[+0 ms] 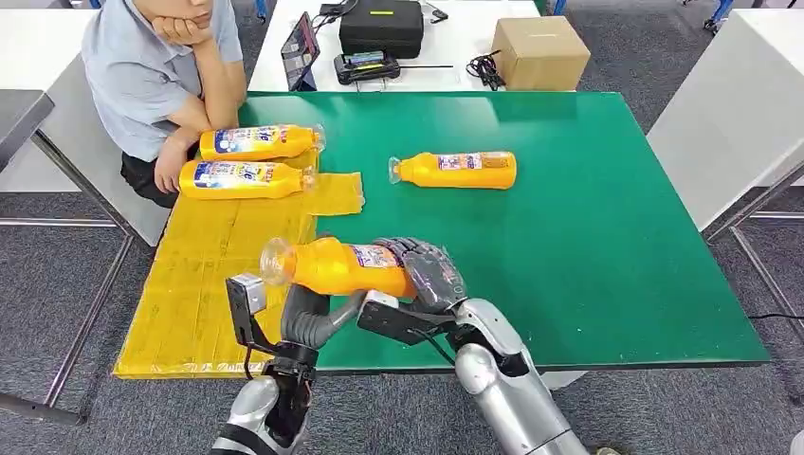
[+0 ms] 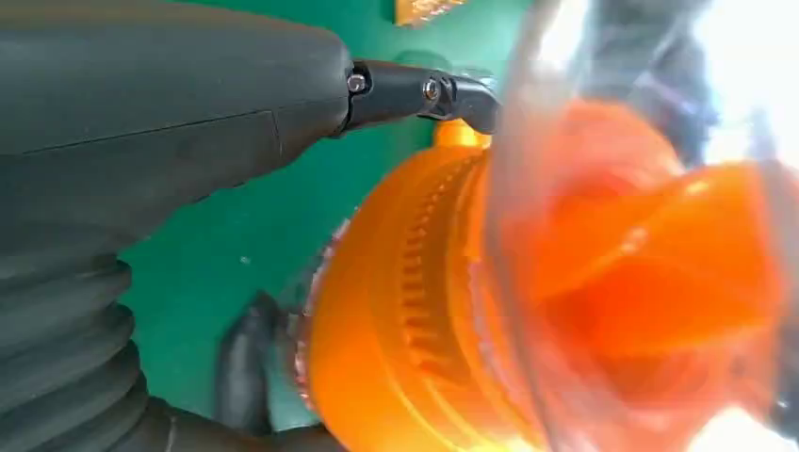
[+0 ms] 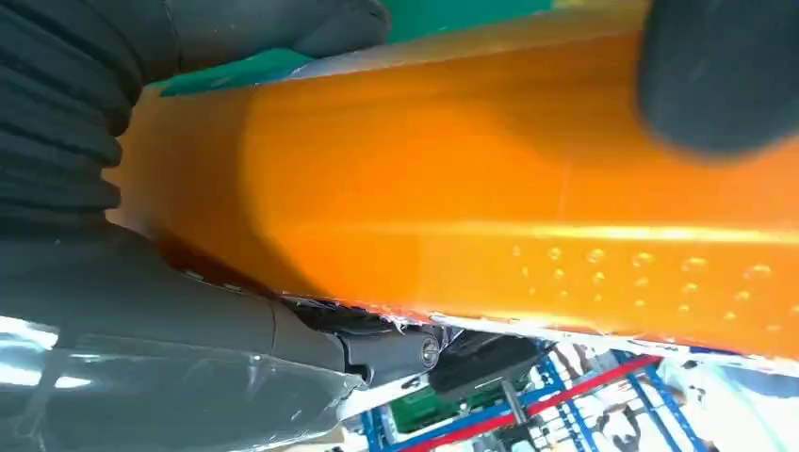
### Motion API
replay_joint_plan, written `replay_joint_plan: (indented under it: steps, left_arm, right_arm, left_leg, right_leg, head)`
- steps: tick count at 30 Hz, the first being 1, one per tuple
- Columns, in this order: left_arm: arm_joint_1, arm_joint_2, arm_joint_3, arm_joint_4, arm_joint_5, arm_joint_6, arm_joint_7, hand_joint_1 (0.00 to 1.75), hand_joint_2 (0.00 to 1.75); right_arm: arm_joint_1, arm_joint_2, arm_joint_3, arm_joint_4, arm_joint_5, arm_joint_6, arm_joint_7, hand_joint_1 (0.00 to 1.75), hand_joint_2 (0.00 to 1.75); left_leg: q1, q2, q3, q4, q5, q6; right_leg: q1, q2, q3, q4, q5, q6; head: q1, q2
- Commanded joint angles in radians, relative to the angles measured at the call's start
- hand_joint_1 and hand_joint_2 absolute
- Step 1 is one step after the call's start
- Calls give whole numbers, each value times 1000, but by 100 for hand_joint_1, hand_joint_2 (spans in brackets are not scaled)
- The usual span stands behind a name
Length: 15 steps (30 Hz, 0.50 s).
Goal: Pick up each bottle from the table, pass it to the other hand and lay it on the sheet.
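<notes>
1. Green covering spans the bench [image 1: 588, 256], with a yellow sheet [image 1: 204, 284] laid along its left side and running to the near edge.
2. Bottle count: four orange bottles, all lying on their sides.
3. Two bottles rest at the far end of the yellow sheet: far bottle [image 1: 258, 141] and near bottle [image 1: 239, 179], side by side and close together.
4. One lone bottle [image 1: 457, 170] lies on the green surface, well apart from the sheet, clear cap pointing left.
5. One held bottle [image 1: 334, 266] is raised above the near part of the bench, at the sheet's right edge.
6. Right robot hand [image 1: 429, 273] is clamped around the held bottle's base end.
7. Left robot hand [image 1: 308, 318] sits under its neck end; contact cannot be determined.
8. Open green surface lies right of the hands.
9. A seated person [image 1: 161, 66] leans at the far left corner; a white table behind carries a cardboard box [image 1: 539, 52].
</notes>
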Motion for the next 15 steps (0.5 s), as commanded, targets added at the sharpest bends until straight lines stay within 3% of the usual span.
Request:
replay_joint_plan:
  steps: [1,6,7,15]
  left_arm:
    - [-49,-10,-11,49,74,-43,-9,0,175]
    - [-62,-10,-11,57,103,-40,-32,0,175]
    - [-63,-10,-11,57,103,-40,-32,175,175]
    - [-59,-10,-4,21,116,-12,-79,175,175]
  right_arm:
    - [-56,46,23,105,-28,-10,-14,175,175]
    - [-70,64,42,135,-26,-5,-10,175,175]
    - [-67,65,43,137,-26,-5,-10,175,175]
    - [-75,70,48,200,-40,-19,-23,175,175]
  left_leg:
    - [2,1,2,1,-1,-2]
    - [1,1,1,0,-1,-1]
    - [1,1,0,0,0,-1]
    - [2,1,2,0,-1,-2]
  right_leg:
    - [2,0,3,0,-1,-3]
    - [1,0,1,0,0,-2]
    - [1,1,0,0,0,-2]
    - [2,0,2,0,-1,-3]
  head:
    - [0,0]
    - [0,0]
    - [0,0]
    - [0,0]
